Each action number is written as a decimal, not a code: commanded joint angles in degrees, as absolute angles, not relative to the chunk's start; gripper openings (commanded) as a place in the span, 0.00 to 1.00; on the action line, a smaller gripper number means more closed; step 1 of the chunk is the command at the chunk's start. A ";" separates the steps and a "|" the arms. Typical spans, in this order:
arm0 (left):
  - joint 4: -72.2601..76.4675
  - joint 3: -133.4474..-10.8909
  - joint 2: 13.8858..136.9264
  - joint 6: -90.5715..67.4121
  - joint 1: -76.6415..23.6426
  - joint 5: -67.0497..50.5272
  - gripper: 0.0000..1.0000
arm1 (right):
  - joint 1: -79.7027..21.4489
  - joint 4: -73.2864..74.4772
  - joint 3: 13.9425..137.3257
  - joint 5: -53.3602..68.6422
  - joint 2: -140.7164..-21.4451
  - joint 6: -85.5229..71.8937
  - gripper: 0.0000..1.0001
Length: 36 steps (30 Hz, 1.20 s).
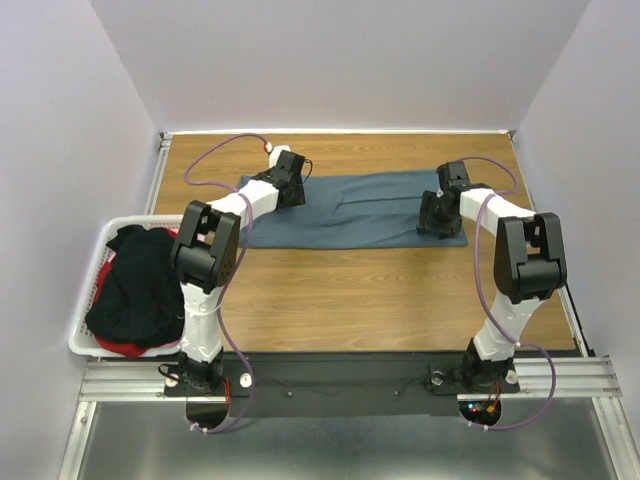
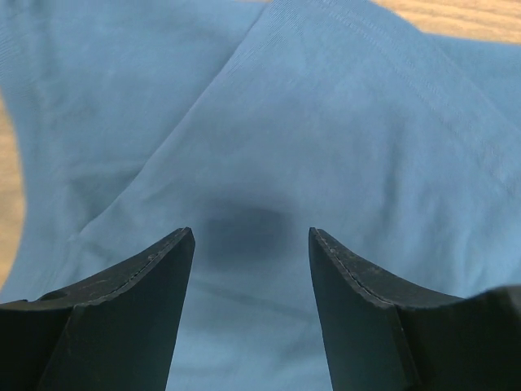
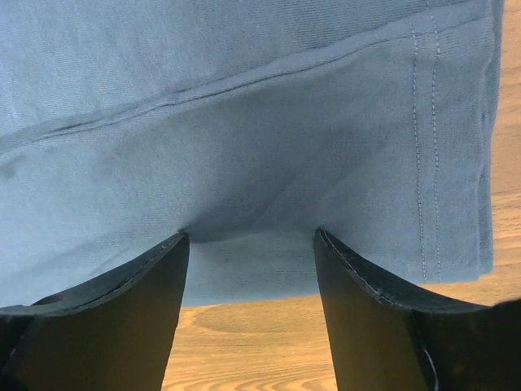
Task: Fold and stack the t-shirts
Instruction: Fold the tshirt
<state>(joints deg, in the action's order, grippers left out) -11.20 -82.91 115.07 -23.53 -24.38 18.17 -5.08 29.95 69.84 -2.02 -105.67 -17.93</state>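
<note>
A slate blue-grey t-shirt (image 1: 350,208) lies flat on the wooden table, folded into a long band. My left gripper (image 1: 292,190) is open just above its left end; in the left wrist view the cloth (image 2: 269,138) fills the frame between and beyond the spread fingers (image 2: 251,232). My right gripper (image 1: 436,222) is open at the shirt's right end, near the front edge. In the right wrist view its tips (image 3: 252,235) touch the cloth (image 3: 244,122) beside the stitched hem. A black t-shirt (image 1: 135,285) and a red-pink one (image 1: 120,347) lie in the basket.
A white plastic lattice basket (image 1: 85,300) stands at the table's left edge, beside the left arm's base. Bare wooden table (image 1: 380,300) lies between the shirt and the arm bases. Purple cables loop from both arms. White walls close in the back and sides.
</note>
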 commanded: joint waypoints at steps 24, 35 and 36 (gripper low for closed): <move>-18.29 -127.96 146.42 -8.27 -20.48 15.20 0.70 | -51.93 45.43 64.59 15.82 -112.92 -24.18 0.70; -11.26 -132.29 144.68 -1.67 -17.84 5.81 0.78 | -54.14 55.09 73.02 18.21 -107.68 -11.69 0.72; -9.86 -128.36 142.84 -1.67 -17.84 4.84 0.79 | -53.97 55.89 76.08 14.71 -107.14 -11.25 0.72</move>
<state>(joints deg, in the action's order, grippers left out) -14.83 -132.66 149.88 -4.29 -18.81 7.97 -52.95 49.39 71.66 15.46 -107.00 -15.22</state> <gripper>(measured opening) 0.776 0.712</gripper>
